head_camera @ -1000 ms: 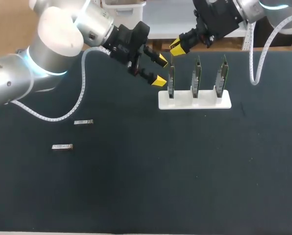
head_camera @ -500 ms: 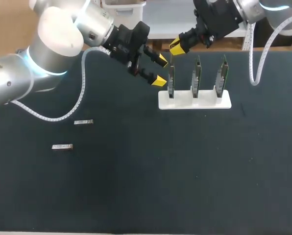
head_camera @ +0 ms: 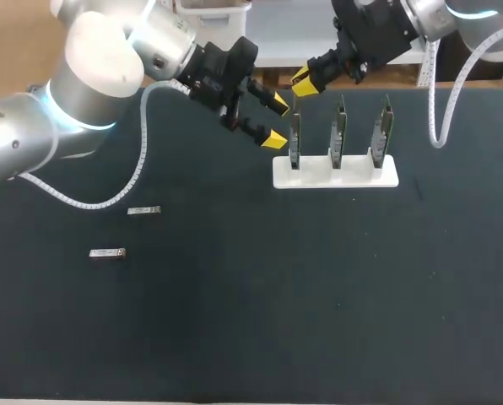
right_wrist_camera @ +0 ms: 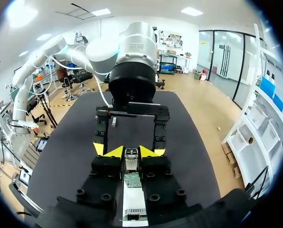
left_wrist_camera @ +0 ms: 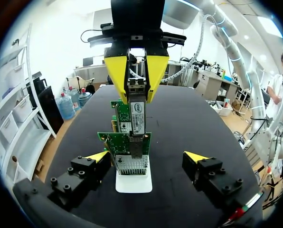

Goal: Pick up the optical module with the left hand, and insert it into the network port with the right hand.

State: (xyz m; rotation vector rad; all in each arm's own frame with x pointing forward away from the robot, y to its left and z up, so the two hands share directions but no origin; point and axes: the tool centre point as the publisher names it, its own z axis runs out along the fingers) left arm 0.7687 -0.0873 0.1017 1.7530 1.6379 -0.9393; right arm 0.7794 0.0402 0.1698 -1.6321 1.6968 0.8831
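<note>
We're on the insertion bit now. My right tool (head_camera: 305, 82) is pinching the module (left_wrist_camera: 137, 111) from both sides, holding it over the end card (head_camera: 294, 139) on the white stand (head_camera: 336, 175). Its nose is at the card's port — can't tell how deep it sits. My left tool (head_camera: 277, 121) is spread and empty, just beside that end of the stand. Next move, I reckon, is a straight gentle push along the port's line — any tilt could jam it. Spare modules (head_camera: 143, 210) lie on the table (head_camera: 319, 295), well away from the stand.
</note>
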